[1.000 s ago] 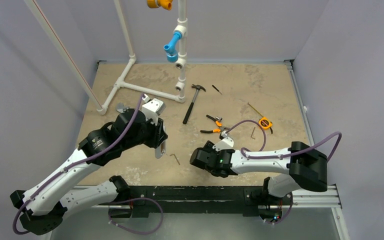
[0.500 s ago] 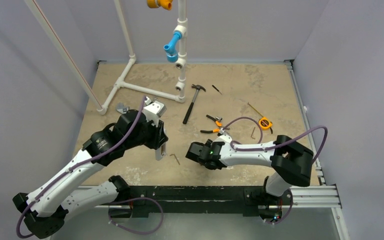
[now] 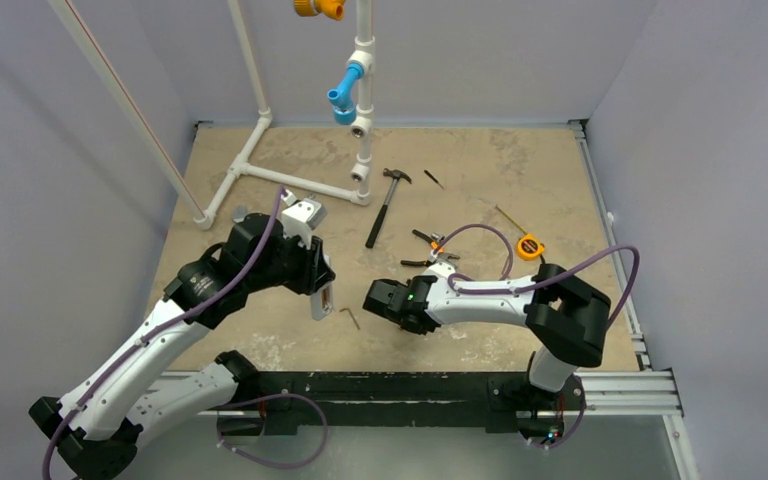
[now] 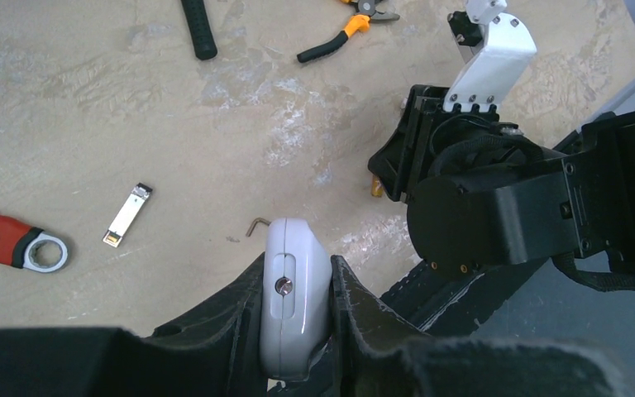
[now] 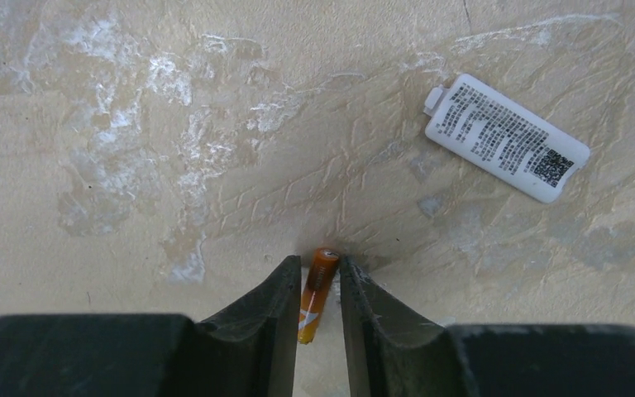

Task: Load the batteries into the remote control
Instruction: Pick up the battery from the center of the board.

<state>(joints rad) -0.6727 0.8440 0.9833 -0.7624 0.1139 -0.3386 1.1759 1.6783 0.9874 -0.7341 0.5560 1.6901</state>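
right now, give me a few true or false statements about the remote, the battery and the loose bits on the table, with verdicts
1. The left hand holds the white remote control between its fingers. True.
2. The right hand has a finger on either side of an orange battery. True.
3. The orange-handled pliers are gripped by the right hand. False: they lie on the table, with neither hand on them.
4. The white labelled cover is clipped onto the remote control. False: it lies loose on the table, apart from the battery.
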